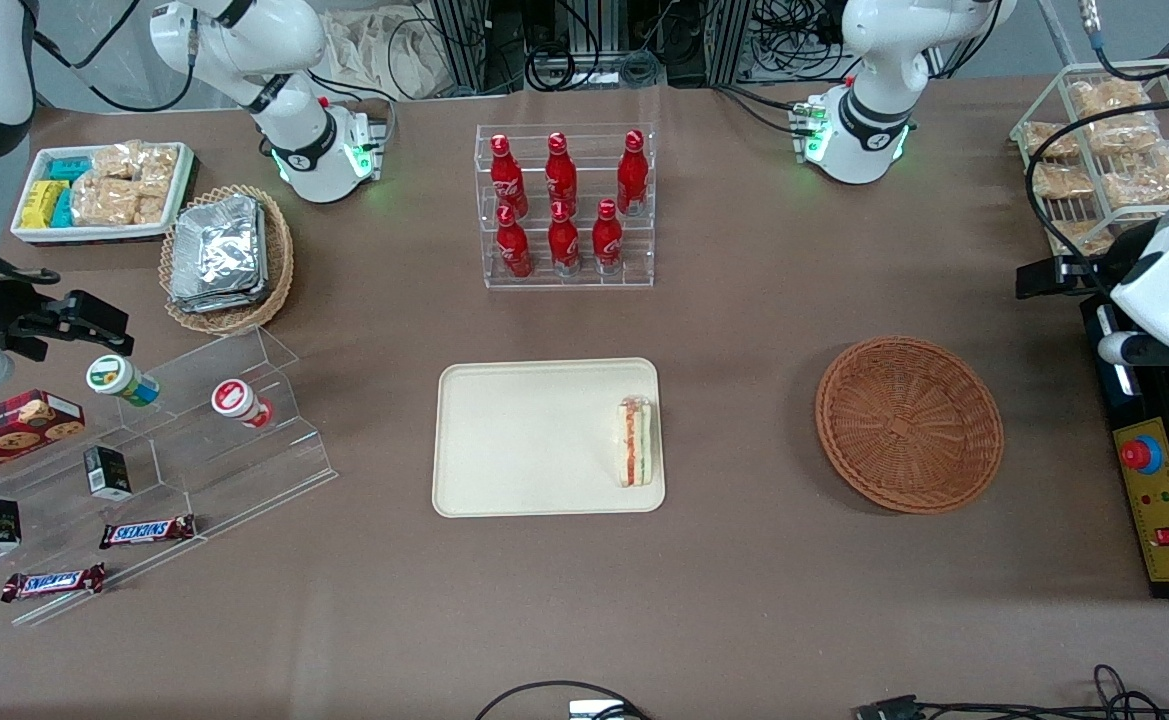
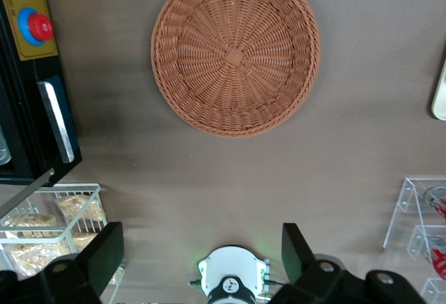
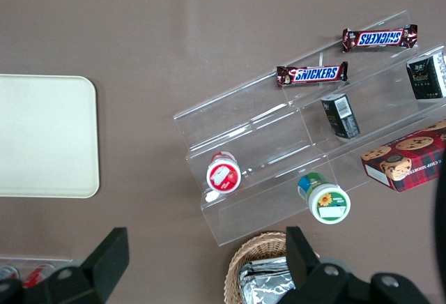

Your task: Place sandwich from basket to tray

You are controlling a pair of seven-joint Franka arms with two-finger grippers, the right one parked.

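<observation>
Sandwich (image 1: 635,441): lies on the tray, at its 3 o'clock edge in the front view, the edge nearest the basket. Its long axis runs from 12 to 6, parallel to the tray's short side.
Tray (image 1: 534,440): flat cream plastic rectangle with rounded corners and a low rim, at the middle of the bench (image 1: 724,300).
Basket (image 1: 909,423): round, shallow, reddish-brown woven wicker, holding nothing. It sits at 3 o'clock from the tray, apart from it.
Claw (image 2: 202,252): the working arm's claw hangs high above the bench at the working arm's end, spread wide and holding nothing. In its wrist view the basket (image 2: 235,51) is at 12 o'clock from the claw.
Key relation: the sandwich lies well apart from the claw, past the basket toward the middle of the bench. Only a sliver of tray rim (image 2: 440,95) enters the wrist view.
Task judgement: the sandwich is already on the tray, so the placing looks done.
Textures: the sandwich is pale soft bread in clear wrap with red and green filling stripes along its edge. The bench is covered in matte brown cloth.
Nearby: a clear rack of red bottles (image 1: 564,205) stands at 12 o'clock from the tray.
</observation>
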